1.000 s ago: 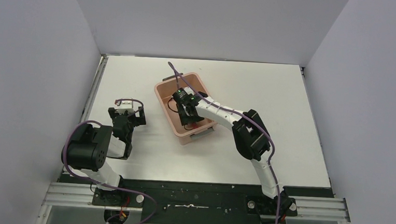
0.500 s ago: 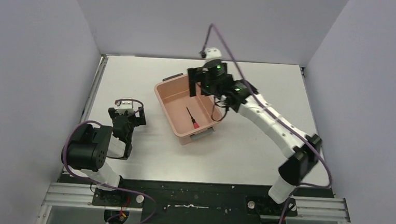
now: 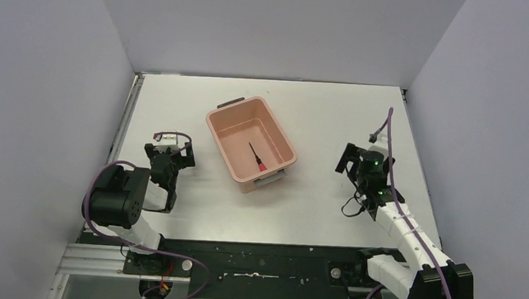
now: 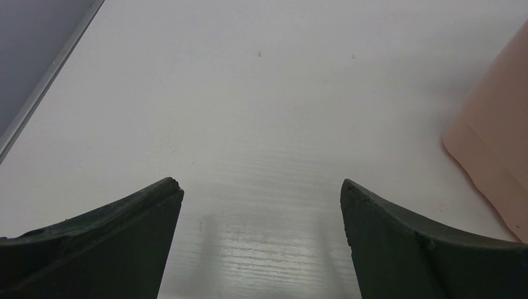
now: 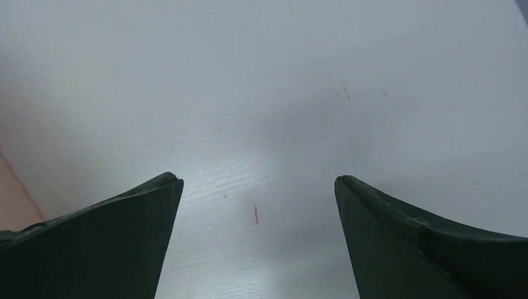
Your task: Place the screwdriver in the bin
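The screwdriver (image 3: pixel 256 157) is seen lying inside the bin (image 3: pixel 238 137), at the centre of the frame. The left gripper (image 4: pixel 261 187) and the right gripper (image 5: pixel 258 180) are both spread wide and empty, lower left and lower right.

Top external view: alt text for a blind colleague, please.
The screwdriver lies inside the bin. Both arms are clear of it, open and empty: the left pincer left of the bin, the right pincer right of it.
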You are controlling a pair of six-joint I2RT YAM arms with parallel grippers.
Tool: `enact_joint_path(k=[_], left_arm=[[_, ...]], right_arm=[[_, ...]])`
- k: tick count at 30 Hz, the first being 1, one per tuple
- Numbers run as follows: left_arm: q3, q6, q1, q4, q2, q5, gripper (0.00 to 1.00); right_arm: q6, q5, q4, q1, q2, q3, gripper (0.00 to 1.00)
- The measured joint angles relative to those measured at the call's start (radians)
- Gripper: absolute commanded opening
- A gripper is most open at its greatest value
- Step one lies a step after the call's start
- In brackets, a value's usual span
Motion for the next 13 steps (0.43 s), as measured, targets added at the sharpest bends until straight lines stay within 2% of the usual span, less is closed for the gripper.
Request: enact_joint_path(k=[3,6,13], left_arm=[[0.000,0.000,0.000,0.000,0.000,0.000,0.97],[0.000,0.000,0.000,0.000,0.000,0.000,0.97],[0.000,0.000,0.000,0.000,0.000,0.000,0.97]], right_arm=[[0.031,0.000,0.064,-0.006,-0.049,-0.158,1.00],[0.064,0.000,0.126,-0.006,-0.077,-0.248,1.00],[0.106,0.002,0.222,-0.006,-0.082,-0.293,1.00]])
